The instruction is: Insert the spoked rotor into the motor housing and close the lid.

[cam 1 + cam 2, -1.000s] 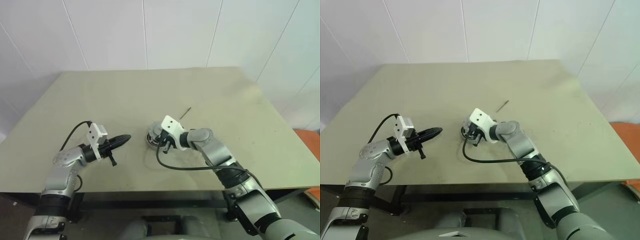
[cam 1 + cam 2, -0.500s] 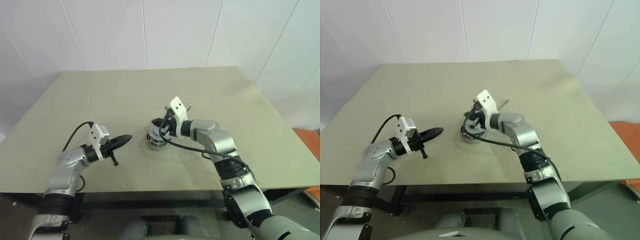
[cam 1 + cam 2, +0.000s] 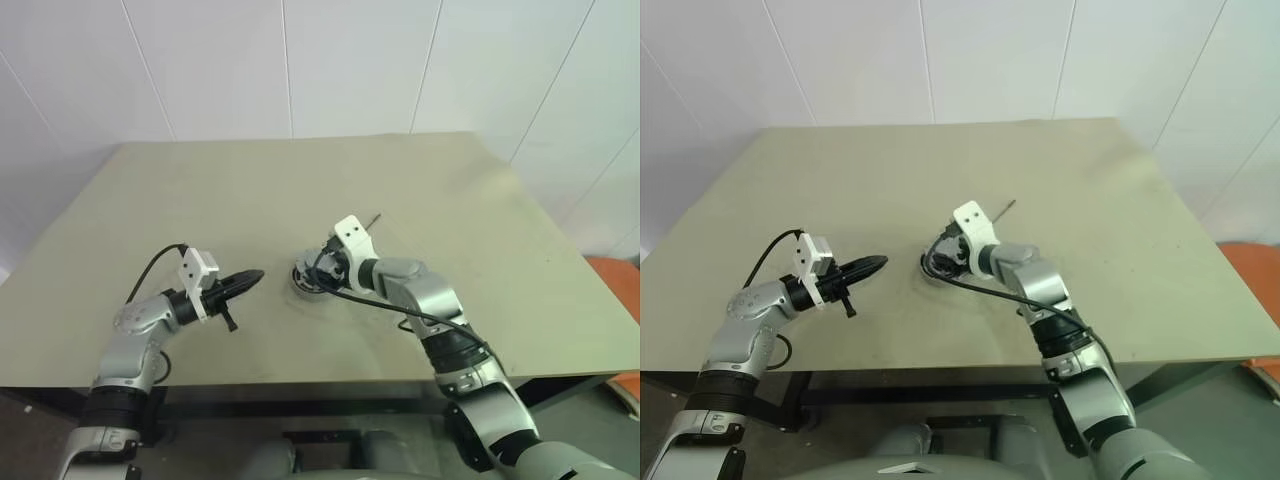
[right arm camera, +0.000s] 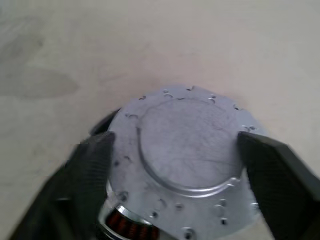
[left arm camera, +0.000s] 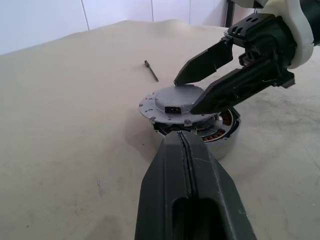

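Motor housing [image 5: 222,136] sits on the worktop [image 3: 200,200], roughly mid-width and toward the near half. Copper windings visible through its open side in the left wrist view and right wrist view.

Lid [image 5: 177,102] is on top of the motor housing but not seated: it's shifted off-centre and tilted, overhanging the rim on the side away from the right arm, leaving the windings exposed on the other side. Grey flat disc with a raised round centre and small holes round the edge [image 4: 185,155].

Spoked rotor: can't make it out; under the lid is dark and hidden.

Right gripper [image 5: 205,82] is right at the motor housing, angled down over the lid. Fingers spread, one black finger [image 4: 87,165] on each side of the lid, no wider than the disc. From the left wrist view the fingertips hover just above the lid's top face; can't tell if either one touches it. Nothing pinched.

Left gripper [image 3: 252,277] is to the left of the motor housing, near it but clearly apart, pointing level toward it. Fingers pressed together with just a seam between them [image 5: 187,165], holding nothing.

Small thin dark pin [image 5: 151,70] lies flat on the worktop beyond the motor housing, well apart from it, just right of centre in the head views [image 3: 373,219].
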You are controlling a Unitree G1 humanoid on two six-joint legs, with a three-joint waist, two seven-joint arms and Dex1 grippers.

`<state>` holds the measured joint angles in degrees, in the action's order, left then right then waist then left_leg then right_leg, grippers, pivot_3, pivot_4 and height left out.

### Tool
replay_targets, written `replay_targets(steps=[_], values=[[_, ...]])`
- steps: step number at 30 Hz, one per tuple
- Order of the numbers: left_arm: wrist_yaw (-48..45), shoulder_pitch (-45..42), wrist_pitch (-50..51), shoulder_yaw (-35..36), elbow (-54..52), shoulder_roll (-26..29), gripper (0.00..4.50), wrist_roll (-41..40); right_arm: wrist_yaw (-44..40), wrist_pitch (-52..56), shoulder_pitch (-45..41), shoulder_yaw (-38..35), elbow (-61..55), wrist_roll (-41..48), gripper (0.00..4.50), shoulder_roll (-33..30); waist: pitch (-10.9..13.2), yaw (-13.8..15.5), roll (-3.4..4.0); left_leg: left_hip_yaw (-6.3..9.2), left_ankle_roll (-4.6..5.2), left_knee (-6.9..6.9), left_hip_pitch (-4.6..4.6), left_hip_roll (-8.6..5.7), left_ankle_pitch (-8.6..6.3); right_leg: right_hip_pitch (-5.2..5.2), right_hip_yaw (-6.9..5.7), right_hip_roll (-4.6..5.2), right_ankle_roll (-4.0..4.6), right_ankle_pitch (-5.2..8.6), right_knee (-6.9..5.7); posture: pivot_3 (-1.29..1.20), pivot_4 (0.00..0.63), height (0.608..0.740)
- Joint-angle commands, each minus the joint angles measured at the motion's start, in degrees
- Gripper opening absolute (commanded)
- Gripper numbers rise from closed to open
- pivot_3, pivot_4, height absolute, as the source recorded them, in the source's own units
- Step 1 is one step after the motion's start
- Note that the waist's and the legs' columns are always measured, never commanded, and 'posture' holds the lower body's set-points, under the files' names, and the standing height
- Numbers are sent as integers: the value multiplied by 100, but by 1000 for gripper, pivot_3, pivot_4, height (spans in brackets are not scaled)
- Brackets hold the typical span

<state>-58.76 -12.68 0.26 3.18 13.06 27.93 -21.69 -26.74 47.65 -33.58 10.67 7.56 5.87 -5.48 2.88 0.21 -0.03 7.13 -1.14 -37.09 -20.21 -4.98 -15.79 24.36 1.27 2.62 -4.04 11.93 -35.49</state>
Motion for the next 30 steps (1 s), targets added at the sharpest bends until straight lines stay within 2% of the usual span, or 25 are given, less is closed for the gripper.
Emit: replay_targets(steps=[1,11,30], values=[[-16,-91,-134,58,-18,-5,0,11,221,185,73,-155,-345,182,4449,219,0,0,0,0,0,0,1,0,0,0,0,0,0,0,0,0,0,740],[-41,-86,-146,42,47,-23,0,3,742,-283,122,-191,-127,35,4449,375,-1,-84,-1,-1,0,0,4,0,0,-3,-1,0,-15,9,0,0,0,740],[-31,47,-136,38,24,-41,0,17,727,-464,174,-3,119,67,4449,414,0,-107,0,-1,0,1,3,0,0,-2,0,0,-15,9,0,0,0,740]])
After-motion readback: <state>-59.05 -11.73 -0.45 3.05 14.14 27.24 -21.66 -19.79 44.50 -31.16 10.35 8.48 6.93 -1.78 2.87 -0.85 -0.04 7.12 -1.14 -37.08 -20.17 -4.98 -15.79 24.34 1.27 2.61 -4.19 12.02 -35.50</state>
